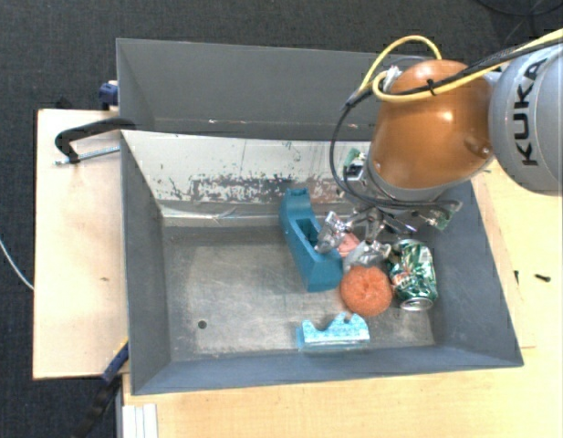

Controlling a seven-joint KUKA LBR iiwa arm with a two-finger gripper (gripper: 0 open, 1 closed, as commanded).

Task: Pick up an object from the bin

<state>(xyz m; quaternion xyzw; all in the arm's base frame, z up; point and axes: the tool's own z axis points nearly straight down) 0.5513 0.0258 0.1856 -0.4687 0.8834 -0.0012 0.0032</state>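
My gripper (352, 237) hangs under the orange wrist cover in the right half of the bin, its metal fingertips low among the things there. Just left of it lies a blue plastic tape dispenser (304, 241), slanted from the back toward the front. An orange fuzzy ball (365, 290) sits directly in front of the fingertips. A crushed green drinks can (412, 276) lies to the right of the ball. Something small and pink shows at the fingertips, too hidden to name.
A light blue flat piece (335, 333) lies near the front wall, below the ball. The left half of the bin floor is bare metal. The arm comes in from the upper right with cables over the cover.
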